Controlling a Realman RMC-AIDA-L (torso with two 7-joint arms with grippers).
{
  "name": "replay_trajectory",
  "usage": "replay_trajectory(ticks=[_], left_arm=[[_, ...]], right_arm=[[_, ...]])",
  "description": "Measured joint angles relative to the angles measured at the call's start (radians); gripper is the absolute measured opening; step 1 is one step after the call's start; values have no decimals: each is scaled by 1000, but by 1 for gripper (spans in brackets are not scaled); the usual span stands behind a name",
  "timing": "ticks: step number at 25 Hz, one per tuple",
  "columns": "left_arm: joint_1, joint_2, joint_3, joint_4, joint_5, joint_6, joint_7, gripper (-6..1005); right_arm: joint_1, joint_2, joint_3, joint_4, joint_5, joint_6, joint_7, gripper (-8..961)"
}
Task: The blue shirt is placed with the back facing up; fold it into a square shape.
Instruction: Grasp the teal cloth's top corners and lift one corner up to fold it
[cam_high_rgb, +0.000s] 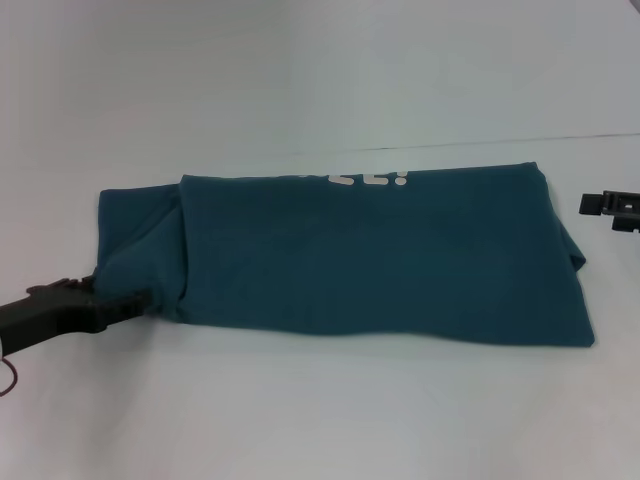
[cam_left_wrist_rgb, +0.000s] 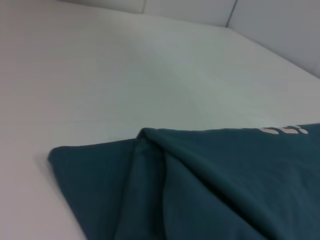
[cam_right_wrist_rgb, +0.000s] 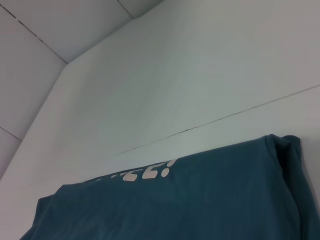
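The blue shirt (cam_high_rgb: 370, 255) lies folded into a wide band across the middle of the white table (cam_high_rgb: 300, 90), a strip of white lettering (cam_high_rgb: 370, 180) showing along its far edge; the left gripper (cam_high_rgb: 135, 305) sits low at the shirt's left end, touching the bunched fabric, whether its fingers pinch cloth I cannot tell; the right gripper (cam_high_rgb: 612, 205) rests apart beyond the right end, its fingers likewise unreadable.

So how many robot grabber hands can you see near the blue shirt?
2. The left gripper, black, touches the left near edge of the dark teal-blue knit T-shirt. The right gripper sits off the shirt's right side, apart from it, partly cut off.
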Motion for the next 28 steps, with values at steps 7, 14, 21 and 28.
replay_trajectory(ticks=[7,14,21,28], left_arm=[[-7,0,25,-4,4,-10,11,876],[-8,0,27,10,11,-14,11,877],[-4,1,21,38,53,-37,6,877],[-8,-1,53,21,62,-57,8,876]], right_arm=[[-2,2,-1,0,0,-2,-1,894],[-4,2,1,0,0,-3,-7,895],[-10,5,1,0,0,-3,-7,896],[-19,6,2,0,4,-3,-7,896]])
